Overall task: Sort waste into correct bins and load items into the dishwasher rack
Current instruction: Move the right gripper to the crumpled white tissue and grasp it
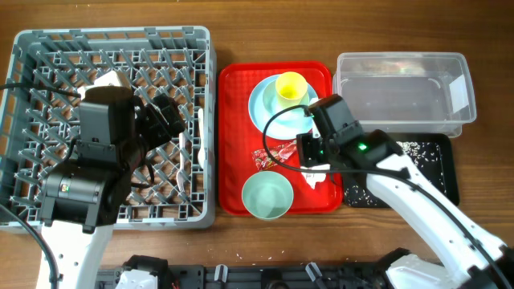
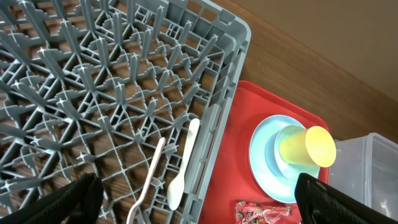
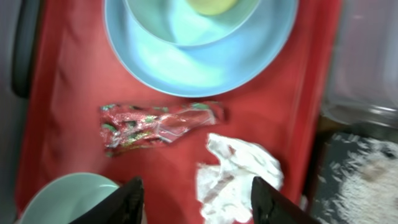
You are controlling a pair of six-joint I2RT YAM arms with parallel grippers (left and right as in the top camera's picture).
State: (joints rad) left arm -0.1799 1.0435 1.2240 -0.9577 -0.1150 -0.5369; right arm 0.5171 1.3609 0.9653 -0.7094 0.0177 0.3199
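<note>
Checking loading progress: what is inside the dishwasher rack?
A white fork and spoon lie side by side near the dishwasher rack's wall. The left arm covers part of its floor, hiding anything beneath.

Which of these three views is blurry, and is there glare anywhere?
Right wrist view: soft all over, the red wrapper and white napkin smeared, the rice scraps a haze. Left wrist view: crisp on the dishwasher rack and yellow cup. Overhead view: sharp and evenly lit, only a faint sheen on the clear tub.
</note>
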